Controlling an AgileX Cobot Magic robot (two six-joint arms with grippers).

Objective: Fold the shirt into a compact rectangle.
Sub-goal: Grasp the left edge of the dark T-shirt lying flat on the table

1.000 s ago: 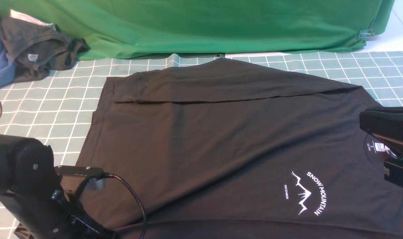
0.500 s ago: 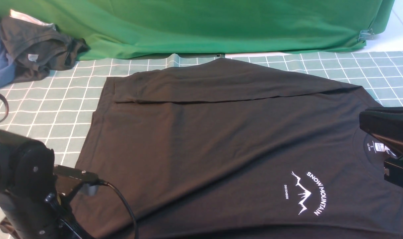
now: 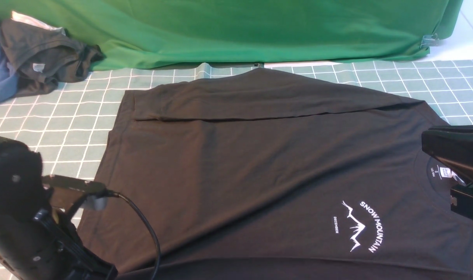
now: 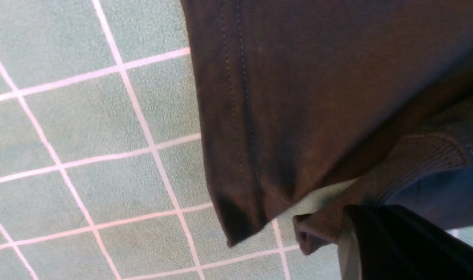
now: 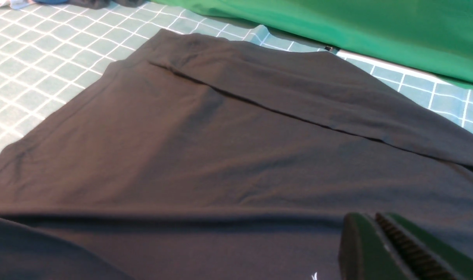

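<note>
1. The shirt (image 3: 259,167) lies spread on the checked worktop (image 3: 65,128), just before the green cloth (image 3: 240,31).
2. The left claw (image 4: 351,233) is clamped on shirt fabric.
3. The right claw (image 5: 380,229) is closed tight.

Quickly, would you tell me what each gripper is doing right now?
Left gripper: closed on the shirt.
Right gripper: closed; whether it holds anything cannot be told.

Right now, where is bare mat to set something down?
Bare checked mat lies between the dark grey garment and the black T-shirt, and far right, beside the green cloth. The T-shirt covers the middle; the left arm crowds the near left.
</note>
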